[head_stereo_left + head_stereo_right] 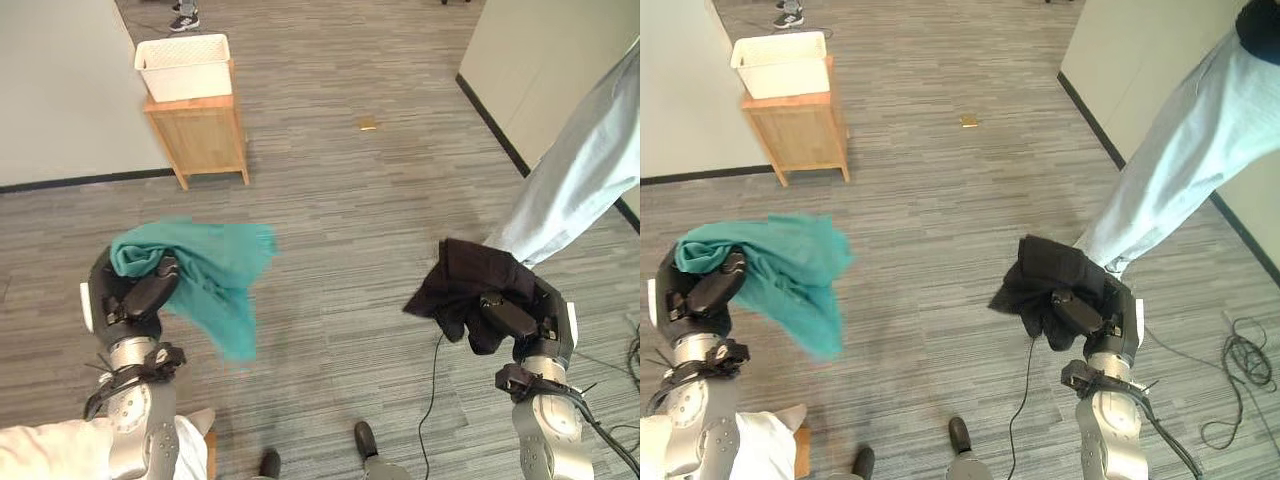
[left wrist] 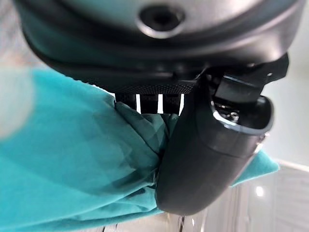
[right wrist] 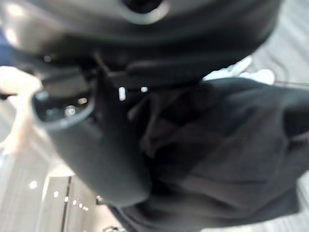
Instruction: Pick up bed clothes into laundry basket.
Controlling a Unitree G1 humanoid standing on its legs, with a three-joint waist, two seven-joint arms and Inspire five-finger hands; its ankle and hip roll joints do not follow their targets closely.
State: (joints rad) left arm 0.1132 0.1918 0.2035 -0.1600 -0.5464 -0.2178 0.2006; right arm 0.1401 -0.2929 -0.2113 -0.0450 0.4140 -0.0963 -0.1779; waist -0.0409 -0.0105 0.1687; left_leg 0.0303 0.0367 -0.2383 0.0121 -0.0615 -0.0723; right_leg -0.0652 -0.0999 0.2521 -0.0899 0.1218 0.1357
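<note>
— Clothes, where were they?

— Teal cloth (image 1: 213,275) was bunched in the left hand (image 1: 135,295), whose fingers and thumb were curled round it; the loose end hung down from the hand over the grey carpet floor (image 1: 340,200). The left wrist view showed the thumb (image 2: 207,154) pressed into the teal folds.

— And the other side?

— The right hand (image 1: 510,315) was clenched on a black garment (image 1: 465,275), held up off the floor. In the right wrist view the thumb (image 3: 111,154) lay against the dark fabric.

— Where was the basket?

— The white laundry basket (image 1: 185,66) sat on top of a small wooden stand (image 1: 200,135), far ahead and to the left, against the pale wall (image 1: 60,90). Both cloths were well apart from it.

— Anyone about?

— A person's leg in light blue trousers (image 1: 1180,170) came down from the upper right, ending just behind the black garment. A shoe (image 1: 185,20) showed past the basket. A small tan scrap (image 1: 368,124) lay on the carpet, mid-floor.
</note>
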